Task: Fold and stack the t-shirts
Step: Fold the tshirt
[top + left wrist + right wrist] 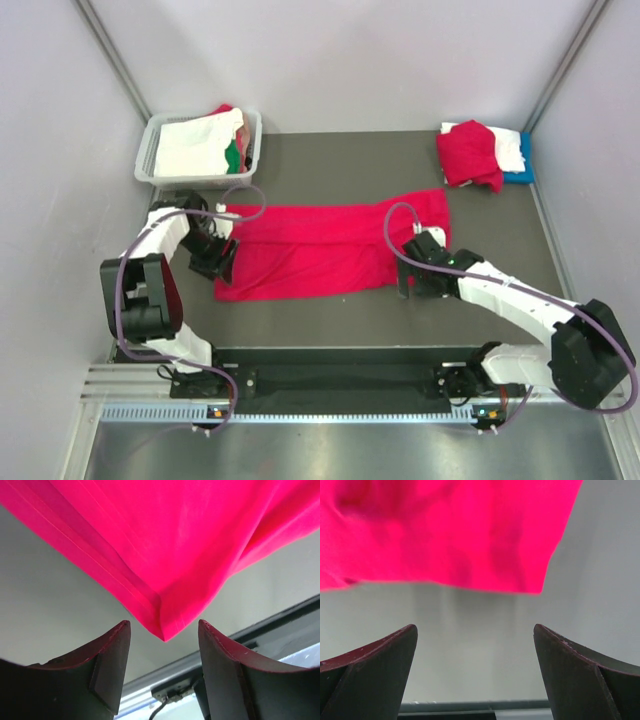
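A bright red t-shirt [320,245] lies flat across the middle of the table, folded into a long band. My left gripper [220,272] hovers at its left end, near the front left corner. In the left wrist view that gripper [164,627] is open, and the pointed corner of the red shirt [165,555] reaches between the fingertips [122,630] without being pinched. My right gripper [408,282] sits at the shirt's front right corner. In the right wrist view it [475,627] is wide open, with the red shirt's [445,530] edge ahead of the fingers.
A pale plastic tub [152,160] at the back left holds white, red and green cloth. At the back right a folded red shirt [468,152] rests on white and blue ones [517,160]. Grey walls close in both sides, and a metal rail [330,385] runs along the near edge.
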`<action>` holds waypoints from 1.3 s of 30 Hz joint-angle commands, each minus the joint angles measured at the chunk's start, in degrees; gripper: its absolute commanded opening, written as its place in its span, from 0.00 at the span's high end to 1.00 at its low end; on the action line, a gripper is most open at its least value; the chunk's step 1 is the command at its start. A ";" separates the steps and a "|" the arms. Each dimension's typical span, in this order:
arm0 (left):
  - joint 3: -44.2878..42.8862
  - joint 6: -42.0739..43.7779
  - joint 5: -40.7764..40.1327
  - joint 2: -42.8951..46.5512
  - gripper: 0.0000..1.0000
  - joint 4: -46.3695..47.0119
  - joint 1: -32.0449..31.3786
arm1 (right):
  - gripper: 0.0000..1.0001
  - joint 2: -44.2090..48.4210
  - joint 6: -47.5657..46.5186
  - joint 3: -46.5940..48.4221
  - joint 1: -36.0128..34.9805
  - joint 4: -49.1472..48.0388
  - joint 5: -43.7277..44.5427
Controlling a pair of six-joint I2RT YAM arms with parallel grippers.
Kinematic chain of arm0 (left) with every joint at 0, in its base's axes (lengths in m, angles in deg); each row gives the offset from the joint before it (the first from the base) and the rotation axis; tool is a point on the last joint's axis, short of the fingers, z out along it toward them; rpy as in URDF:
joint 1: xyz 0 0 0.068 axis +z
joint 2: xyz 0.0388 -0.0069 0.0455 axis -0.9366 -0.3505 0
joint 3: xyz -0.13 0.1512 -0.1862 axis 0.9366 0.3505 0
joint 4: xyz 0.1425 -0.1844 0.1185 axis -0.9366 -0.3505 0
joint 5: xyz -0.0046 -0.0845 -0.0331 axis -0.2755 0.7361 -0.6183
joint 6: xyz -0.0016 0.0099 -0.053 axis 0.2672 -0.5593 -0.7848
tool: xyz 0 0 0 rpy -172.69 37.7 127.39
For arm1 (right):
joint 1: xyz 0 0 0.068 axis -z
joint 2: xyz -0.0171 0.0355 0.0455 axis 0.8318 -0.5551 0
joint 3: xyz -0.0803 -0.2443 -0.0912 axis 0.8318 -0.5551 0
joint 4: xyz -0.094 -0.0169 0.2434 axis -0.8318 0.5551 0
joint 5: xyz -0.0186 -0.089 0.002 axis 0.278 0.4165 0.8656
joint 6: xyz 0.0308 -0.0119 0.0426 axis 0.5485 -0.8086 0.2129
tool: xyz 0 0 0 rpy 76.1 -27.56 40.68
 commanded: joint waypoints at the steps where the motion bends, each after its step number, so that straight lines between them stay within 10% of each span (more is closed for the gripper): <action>1: 3.13 3.41 -2.64 4.84 0.39 4.13 -0.04 | 0.00 1.27 3.29 -0.87 -1.85 -1.52 -0.44; 39: 15.97 -3.36 0.87 8.01 0.43 23.11 2.95 | 0.00 -11.48 9.70 -4.82 2.54 -14.71 4.22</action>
